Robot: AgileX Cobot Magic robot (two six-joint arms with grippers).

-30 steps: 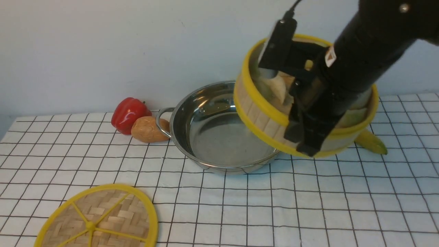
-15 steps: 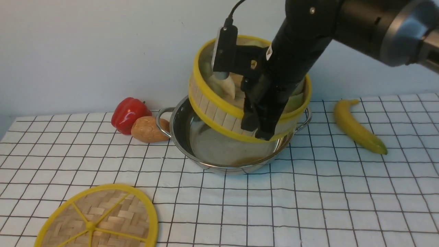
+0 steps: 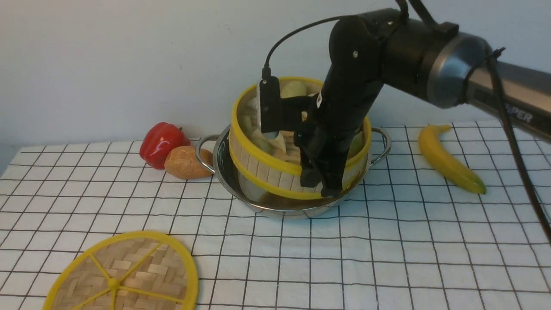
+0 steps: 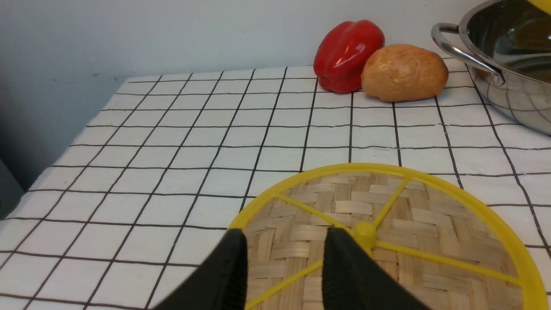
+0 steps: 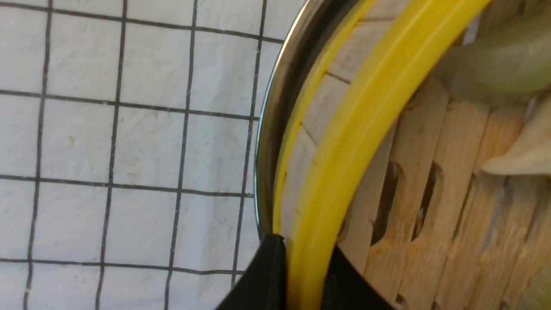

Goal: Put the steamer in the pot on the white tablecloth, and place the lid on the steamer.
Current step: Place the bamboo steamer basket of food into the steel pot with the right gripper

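The steamer (image 3: 267, 170) sits inside the pot (image 3: 280, 212), tilted: its 6 o'clock edge dips below the steel rim and its 12 o'clock edge rides higher, well above the rim. Whether its base touches the pot's floor cannot be told. Toy buns and dumplings (image 3: 293, 89) lie in it.

The right arm (image 3: 353, 86) reaches down from 2 o'clock, and the right jaws pinch the steamer's wall at about 5 o'clock on its rim. In the right wrist view the yellow rim runs straight between the two black fingers (image 5: 269, 280): one is outside, in the narrow gap between the steamer wall and the pot wall, the other inside over the slatted floor.

The pot stands on the white tablecloth (image 3: 387, 258) covering the bench, a little toward 12 o'clock from the middle. A red pepper (image 3: 161, 142) and a potato (image 3: 186, 162) touch each other at the pot's 9 o'clock, the potato just beside its handle. A banana (image 3: 447, 161) lies at its 3 o'clock, apart from it.

The lid (image 3: 129, 275) lies flat on the cloth at the bench's 7 o'clock corner. The left jaws stand spread over it near its hub, woven bamboo showing between them; they do not touch it.
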